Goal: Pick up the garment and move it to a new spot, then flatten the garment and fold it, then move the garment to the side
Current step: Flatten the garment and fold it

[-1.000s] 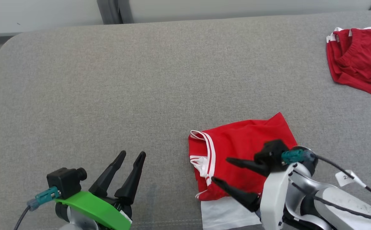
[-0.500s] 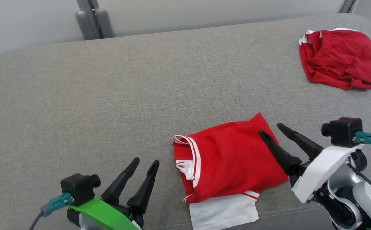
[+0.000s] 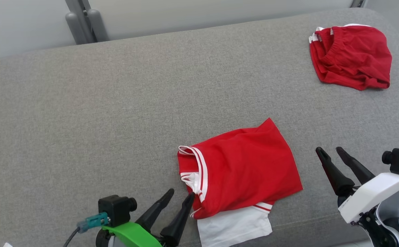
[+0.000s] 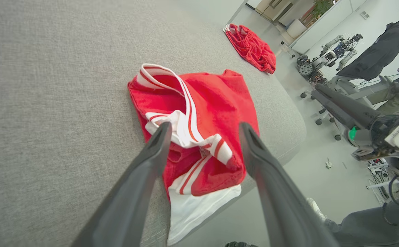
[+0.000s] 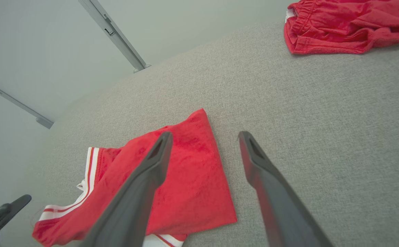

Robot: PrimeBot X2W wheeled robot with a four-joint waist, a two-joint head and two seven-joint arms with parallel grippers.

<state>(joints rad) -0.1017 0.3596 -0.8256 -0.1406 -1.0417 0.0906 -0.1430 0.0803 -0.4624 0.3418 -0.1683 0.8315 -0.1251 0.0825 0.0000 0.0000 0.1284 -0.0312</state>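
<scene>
The garment (image 3: pixel 240 175) is a red shirt with white stripes and a white sleeve, folded into a small bundle near the front edge of the grey cushioned surface (image 3: pixel 117 113). It also appears in the left wrist view (image 4: pixel 199 137) and the right wrist view (image 5: pixel 182 185). My left gripper (image 3: pixel 180 194) stands open at the bundle's left edge, one fingertip close to the striped collar, nothing between its fingers. My right gripper (image 3: pixel 330 150) is open to the right of the garment, apart from it.
Another red garment (image 3: pixel 352 56) lies crumpled at the far right corner of the surface. Grey posts (image 3: pixel 82 20) stand behind the back edge. In the left wrist view, other robots and a person's dark sleeve (image 4: pixel 374 55) are beyond the surface.
The right gripper has come off the garment and drawn back to its right. The left gripper has moved right, up to the garment's collar edge. The camera has shifted too.
</scene>
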